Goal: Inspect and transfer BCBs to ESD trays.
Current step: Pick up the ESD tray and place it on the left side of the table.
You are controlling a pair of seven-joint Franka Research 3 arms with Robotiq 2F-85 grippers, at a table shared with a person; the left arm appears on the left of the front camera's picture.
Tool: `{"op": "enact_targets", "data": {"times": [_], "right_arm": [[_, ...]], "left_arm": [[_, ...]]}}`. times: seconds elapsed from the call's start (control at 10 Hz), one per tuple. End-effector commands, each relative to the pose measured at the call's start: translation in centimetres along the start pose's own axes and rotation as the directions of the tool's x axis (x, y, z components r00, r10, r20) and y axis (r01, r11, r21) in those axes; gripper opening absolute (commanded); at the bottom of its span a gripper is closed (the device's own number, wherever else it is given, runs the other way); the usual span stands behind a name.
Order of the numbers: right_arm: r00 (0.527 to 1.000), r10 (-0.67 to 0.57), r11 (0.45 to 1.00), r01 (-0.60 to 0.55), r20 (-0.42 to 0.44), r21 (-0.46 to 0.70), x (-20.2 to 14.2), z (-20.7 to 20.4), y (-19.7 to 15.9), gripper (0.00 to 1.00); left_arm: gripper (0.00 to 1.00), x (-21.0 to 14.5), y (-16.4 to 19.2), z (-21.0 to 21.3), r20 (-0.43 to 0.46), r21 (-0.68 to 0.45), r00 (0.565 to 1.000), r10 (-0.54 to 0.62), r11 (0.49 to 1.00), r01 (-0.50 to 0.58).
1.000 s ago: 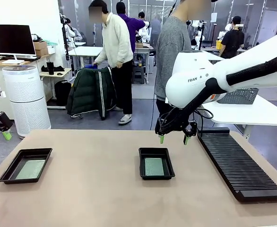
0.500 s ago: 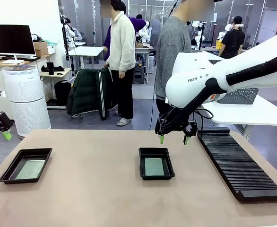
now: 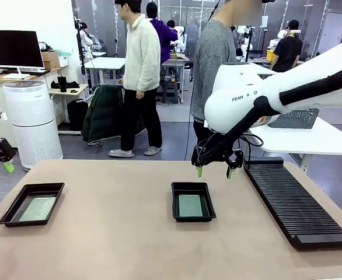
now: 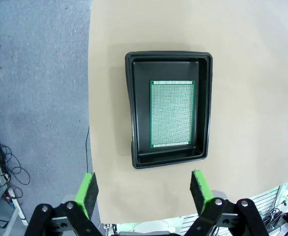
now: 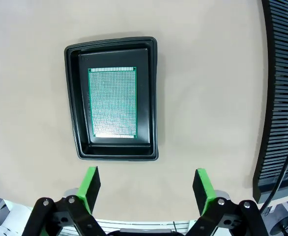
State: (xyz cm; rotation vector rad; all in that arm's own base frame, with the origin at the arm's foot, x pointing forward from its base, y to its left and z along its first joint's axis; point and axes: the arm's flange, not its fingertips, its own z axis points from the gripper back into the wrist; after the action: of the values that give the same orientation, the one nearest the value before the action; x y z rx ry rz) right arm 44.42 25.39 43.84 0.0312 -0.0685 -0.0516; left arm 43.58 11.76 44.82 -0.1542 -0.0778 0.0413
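Observation:
Two black ESD trays rest on the tan table, one at the left (image 3: pixel 31 203) and one in the middle (image 3: pixel 193 200). Each holds a green BCB lying flat: the left board (image 3: pixel 38 208) (image 4: pixel 172 113) and the middle board (image 3: pixel 189 205) (image 5: pixel 112 102). My right gripper (image 3: pixel 213 171) (image 5: pixel 146 189) hovers open and empty just beyond the middle tray (image 5: pixel 112 99). My left gripper (image 4: pixel 143 189) hangs open and empty high over the left tray (image 4: pixel 169 106), near the table's left edge, where one green pad (image 3: pixel 8 167) shows.
A long black ribbed rack (image 3: pixel 292 201) lies along the table's right side. A person in a grey sweater (image 3: pixel 213 64) stands at the far side behind my right arm. A white air purifier (image 3: pixel 31 122) stands on the floor beyond the left corner.
Neither arm has moved and the trays and boards lie as before. Only a person walking in the background has shifted.

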Motion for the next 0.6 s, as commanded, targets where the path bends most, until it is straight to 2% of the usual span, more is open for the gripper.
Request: {"op": "enact_targets", "data": {"times": [0.0, 0.1, 0.2, 0.3, 0.5], "right_arm": [[1.0, 0.0, 1.0, 0.0, 0.001, 0.001, -0.2, 0.0, 0.0, 1.0], [1.0, 0.0, 1.0, 0.0, 0.0, 0.0, 0.0, 0.0, 0.0, 1.0], [1.0, -0.022, 0.997, 0.02, 0.018, 0.073, -0.4, 0.2, -2.2, 1.0], [1.0, -0.02, 0.991, 0.017, 0.021, 0.132, -0.7, -0.1, -3.8, 1.0], [0.998, -0.039, 0.975, 0.026, 0.059, 0.221, -1.3, -0.5, -6.4, 1.0]], "left_arm": [[1.0, 0.0, 0.2, -0.2, 0.014, -0.002, 1.0, -0.003, 1.0, 0.003], [1.0, 0.0, 0.0, 0.0, 0.0, 0.0, 1.0, 0.0, 1.0, 0.0], [1.0, -1.8, -1.6, 1.7, 0.024, -0.03, 0.999, 0.036, 0.999, -0.035], [1.0, -2.9, -3.5, 2.7, -0.03, -0.088, 0.999, 0.016, 0.996, -0.019], [1.0, -4.1, -7.8, 4.3, 0.0, -0.085, 0.999, 0.032, 0.996, -0.032]]}}
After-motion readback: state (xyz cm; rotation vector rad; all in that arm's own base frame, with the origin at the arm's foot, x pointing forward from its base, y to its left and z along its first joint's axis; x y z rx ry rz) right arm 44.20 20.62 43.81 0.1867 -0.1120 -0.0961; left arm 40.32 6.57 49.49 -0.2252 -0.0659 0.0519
